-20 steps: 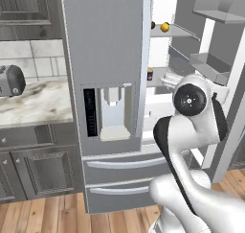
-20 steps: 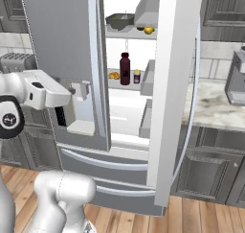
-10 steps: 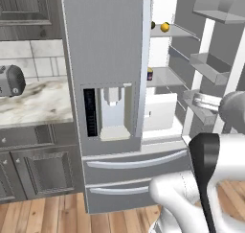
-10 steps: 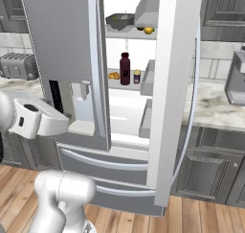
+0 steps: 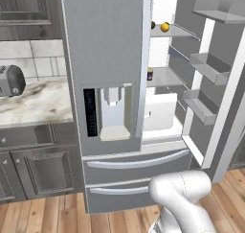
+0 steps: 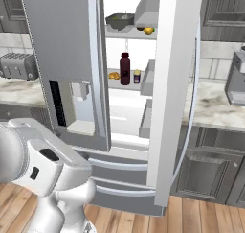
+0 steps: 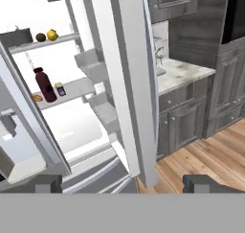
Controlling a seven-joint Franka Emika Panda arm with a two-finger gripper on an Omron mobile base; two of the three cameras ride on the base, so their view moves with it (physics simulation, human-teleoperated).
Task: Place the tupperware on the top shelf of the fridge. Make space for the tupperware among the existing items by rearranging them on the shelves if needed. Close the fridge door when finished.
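I hold the gripper [image 7: 122, 184] open and empty. The tupperware [image 6: 119, 21] sits on the top shelf [image 6: 125, 33], ahead and upper left. The open fridge door [image 7: 127, 78] stands directly ahead, long axis vertical.

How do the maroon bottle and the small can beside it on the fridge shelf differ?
The maroon bottle is tall with a narrow capped neck; the small can is short and squat. The bottle is dark all over; the can shows yellow and blue. Both stand upright on the same shelf.
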